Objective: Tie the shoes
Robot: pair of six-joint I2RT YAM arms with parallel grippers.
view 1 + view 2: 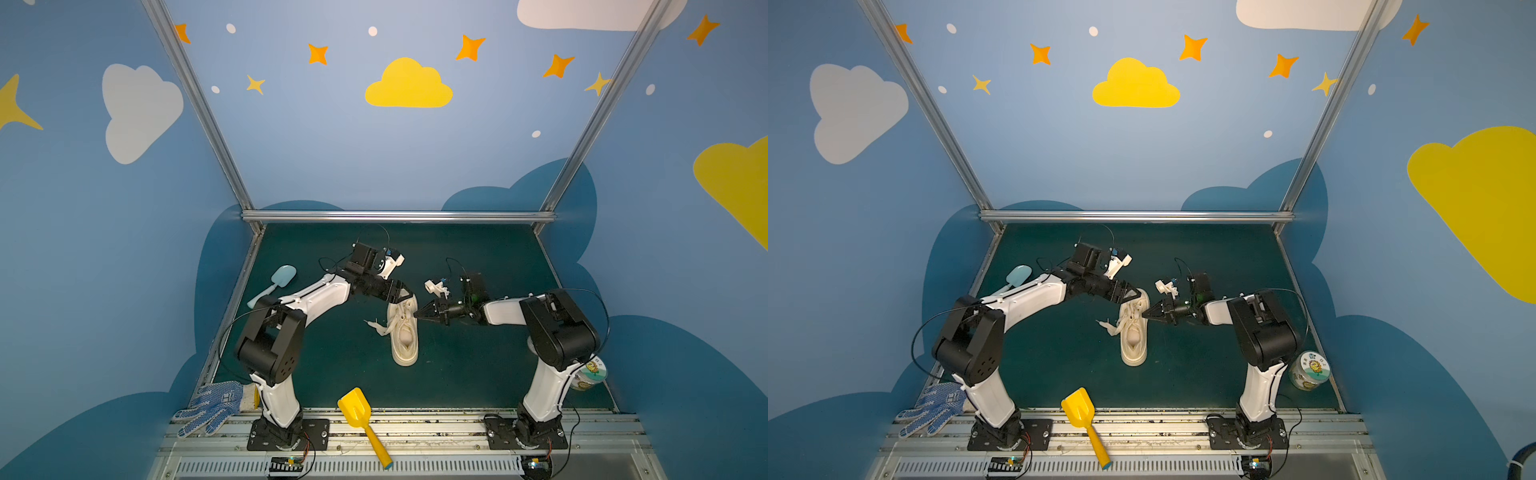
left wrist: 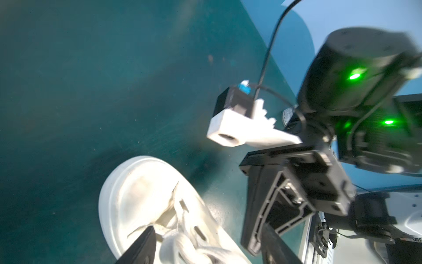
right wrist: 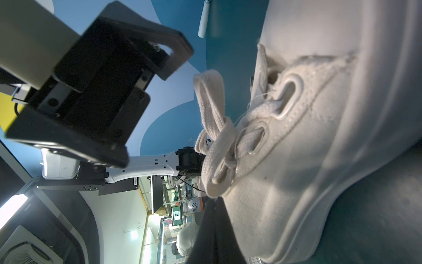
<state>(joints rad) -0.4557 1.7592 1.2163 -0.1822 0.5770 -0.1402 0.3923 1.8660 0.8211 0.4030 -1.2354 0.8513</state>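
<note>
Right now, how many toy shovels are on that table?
2: yellow shovel at the front edge; pale blue shovel at the left, beyond the left arm, which might hide others.

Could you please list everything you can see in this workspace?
cream low-top canvas sneaker: one, cream, mid-mat, toe toward the back wall
flat cream laces: one set, cream, ends trailing beside the sneaker
yellow plastic toy shovel: one, yellow, front edge
pale blue plastic scoop: one, pale blue, back left
blue-dotted white knit glove: one, white and blue, front-left corner
round tub with cartoon label: one, pale, beside the right arm's base
dark green mat: one, green, underneath
left gripper: black, open over the toe
right gripper: black, shut on the laces
</note>
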